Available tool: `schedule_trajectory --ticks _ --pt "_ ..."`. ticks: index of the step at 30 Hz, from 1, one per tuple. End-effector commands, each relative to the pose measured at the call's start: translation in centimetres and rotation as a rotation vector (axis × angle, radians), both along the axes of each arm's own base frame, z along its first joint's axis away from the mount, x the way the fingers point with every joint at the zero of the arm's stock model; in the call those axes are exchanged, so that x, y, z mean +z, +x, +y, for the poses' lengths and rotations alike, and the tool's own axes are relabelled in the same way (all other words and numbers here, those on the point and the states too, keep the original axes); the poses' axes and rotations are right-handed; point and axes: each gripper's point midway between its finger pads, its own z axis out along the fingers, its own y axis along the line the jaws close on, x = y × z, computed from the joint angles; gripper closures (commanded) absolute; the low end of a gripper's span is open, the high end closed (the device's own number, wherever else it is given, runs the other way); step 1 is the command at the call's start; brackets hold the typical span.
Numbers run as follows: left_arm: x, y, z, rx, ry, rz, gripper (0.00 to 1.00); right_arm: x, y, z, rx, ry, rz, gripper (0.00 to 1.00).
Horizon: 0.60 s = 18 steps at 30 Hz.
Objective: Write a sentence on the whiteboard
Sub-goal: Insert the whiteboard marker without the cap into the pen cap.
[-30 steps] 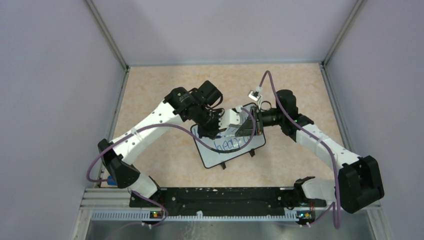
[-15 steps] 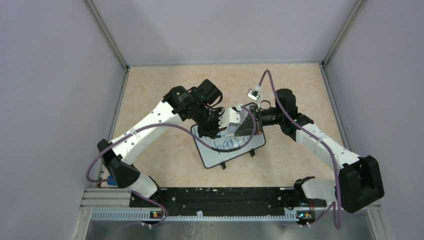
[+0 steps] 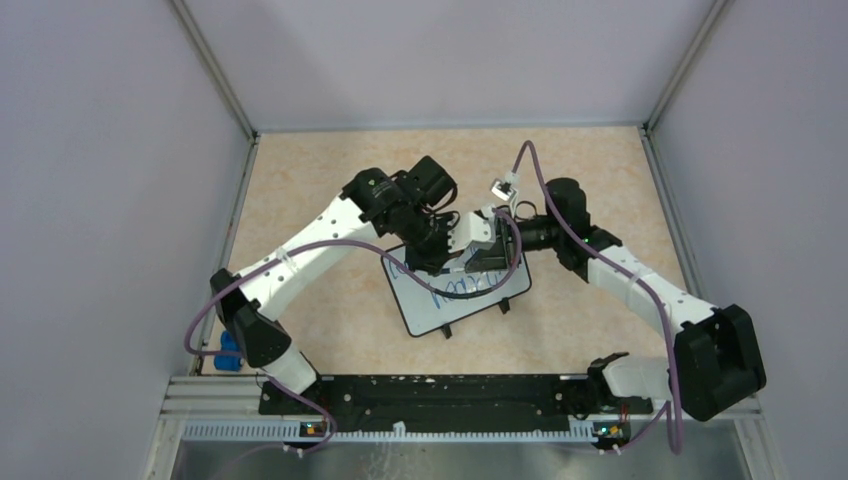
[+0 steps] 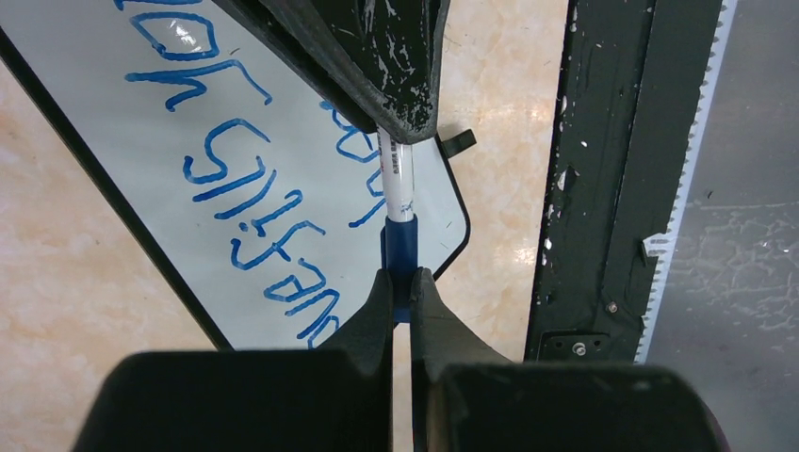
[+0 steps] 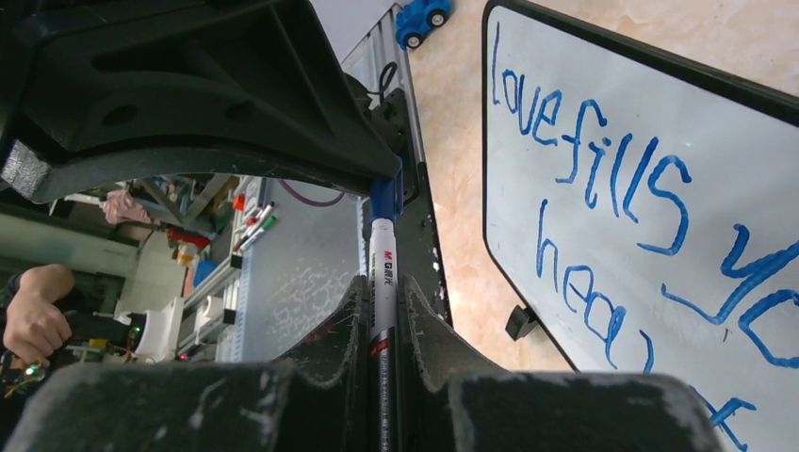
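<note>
Whiteboard (image 3: 425, 312): black-framed with rounded corners, lying flat and skewed near the middle of the beige desk (image 3: 320, 180), its far edge under both of my grippers. Two small black feet (image 3: 447, 331) stick out along its near long edge. Sentence (image 5: 603, 179): blue handwriting in two slanted lines on the board; from the right wrist view I read "love fills" on the upper line and "hea" opening the lower, the rest running out of frame. Marker (image 5: 382, 273): white printed barrel, darker toward the tail, spanning the gap between the two grippers. Cap (image 4: 399, 247): blue, on the marker's end. Left gripper (image 4: 400, 282): jaws closed tight on the blue cap. Right gripper (image 5: 384, 294): jaws clamped on the marker's barrel, which runs up out of them toward the cap. The two grippers face each other tip to tip over the board's far half, as I see it from overhead; whether the marker touches the board I cannot tell. Rail (image 3: 440, 392): black, paint-flecked, along the near edge of the desk between the arm bases. Toy car (image 5: 422, 17): small, blue, at the desk's near left corner beside the left arm's base, well apart from the board.
</note>
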Motion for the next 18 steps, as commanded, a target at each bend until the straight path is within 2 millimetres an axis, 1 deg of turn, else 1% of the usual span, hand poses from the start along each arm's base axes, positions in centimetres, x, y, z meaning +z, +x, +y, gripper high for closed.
schedule_trajectory --ticks 1,6,8,9,12,13,14,17,18 --pt "2.7 1.0 -2.1 -0.01 -0.115 -0.058 1.0 1.7 0.1 1.0 0.04 0.046 -0.073 1.0" --pt "4.0 1.1 -3.6 -0.021 -0.167 -0.058 1.0 1.4 0.4 1.3 0.03 0.062 -0.047 1.0" --pt "4.5 1.0 -4.2 -0.033 -0.195 -0.05 0.95 1.5 0.5 1.4 0.025 0.068 -0.045 1.0" --pt "4.8 0.8 -4.4 -0.04 -0.207 -0.047 0.91 1.6 0.5 1.4 0.025 0.072 -0.047 1.0" --pt "5.3 1.0 -4.5 -0.034 -0.224 -0.063 0.75 2.1 0.6 1.4 0.028 0.081 -0.052 1.0" --pt "5.6 1.3 -4.3 -0.012 -0.223 -0.077 0.65 2.2 0.7 1.4 0.026 0.083 -0.054 1.0" --pt "5.9 1.6 -4.2 0.004 -0.227 -0.097 0.57 2.4 0.8 1.2 0.021 0.087 -0.055 1.0" --pt "7.4 2.2 -3.1 0.044 -0.271 -0.147 0.42 3.1 1.5 0.5 -0.004 0.106 -0.063 1.0" --pt "8.4 2.5 -2.4 0.069 -0.315 -0.146 0.38 3.5 1.6 0.3 -0.012 0.114 -0.065 1.0"
